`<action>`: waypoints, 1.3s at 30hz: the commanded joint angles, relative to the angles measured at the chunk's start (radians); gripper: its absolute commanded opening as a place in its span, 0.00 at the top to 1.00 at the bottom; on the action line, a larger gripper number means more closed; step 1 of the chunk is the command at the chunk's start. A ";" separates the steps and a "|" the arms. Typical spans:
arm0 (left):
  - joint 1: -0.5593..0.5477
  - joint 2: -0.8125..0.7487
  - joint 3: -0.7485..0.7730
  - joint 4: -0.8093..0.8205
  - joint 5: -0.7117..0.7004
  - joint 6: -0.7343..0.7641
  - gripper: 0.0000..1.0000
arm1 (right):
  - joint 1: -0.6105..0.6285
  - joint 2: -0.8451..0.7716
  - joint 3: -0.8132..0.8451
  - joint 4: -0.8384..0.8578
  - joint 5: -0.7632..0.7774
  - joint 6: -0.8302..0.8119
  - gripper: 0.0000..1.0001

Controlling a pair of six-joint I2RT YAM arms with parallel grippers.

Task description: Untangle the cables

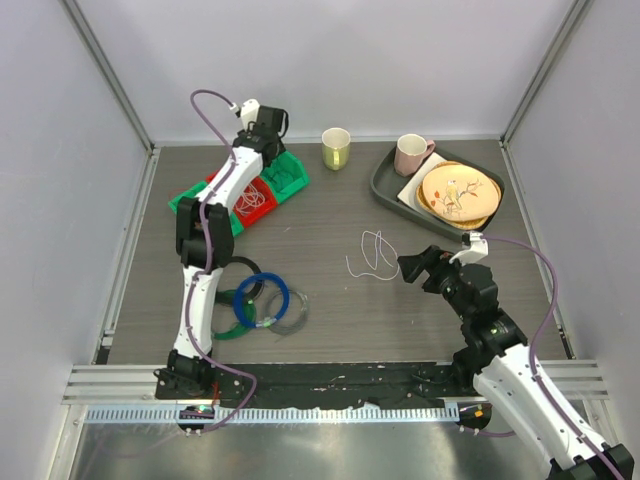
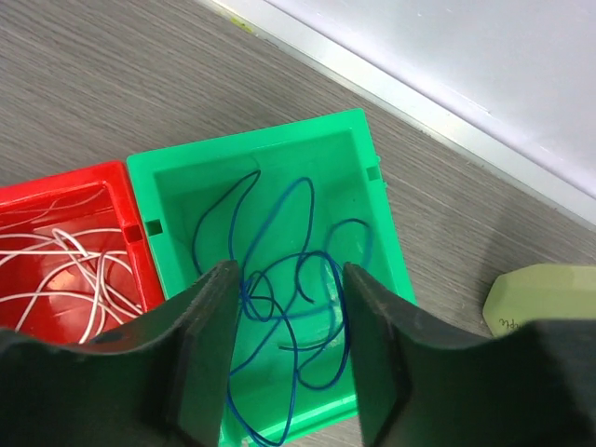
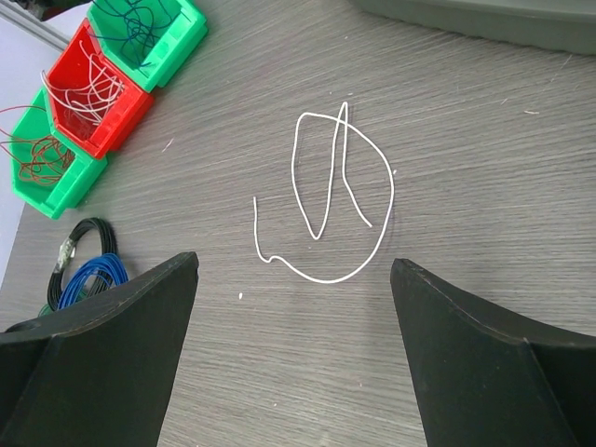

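Note:
A loose white cable (image 1: 372,255) lies looped on the table's middle; it also shows in the right wrist view (image 3: 331,186). My right gripper (image 1: 412,265) is open and empty, just right of it, with the cable ahead of the jaws (image 3: 293,270). My left gripper (image 1: 262,130) reaches far over the bins at the back left. It is open (image 2: 287,279) above the green bin (image 2: 363,168) that holds tangled blue wires (image 2: 279,270). Nothing is gripped between its fingers. A red bin (image 2: 116,186) beside it holds white wires (image 2: 65,261).
Three bins stand in a row: green (image 1: 292,176), red (image 1: 252,197), green (image 1: 190,205). Coiled blue, black and green cables (image 1: 262,305) lie near the left arm. A yellow cup (image 1: 335,148) stands at the back. A grey tray (image 1: 385,185) holds a pink mug (image 1: 410,153) and plates (image 1: 458,192).

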 commanded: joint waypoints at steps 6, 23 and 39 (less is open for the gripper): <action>0.003 -0.157 -0.012 -0.004 0.108 0.038 0.09 | 0.001 0.062 0.025 0.063 -0.002 -0.038 0.10; -0.146 -1.180 -1.140 0.188 0.221 -0.025 0.00 | 0.068 0.455 0.106 0.111 0.091 0.045 0.10; -0.155 -1.636 -1.601 0.196 0.362 -0.084 0.00 | 0.309 0.919 0.312 0.077 0.443 0.178 0.27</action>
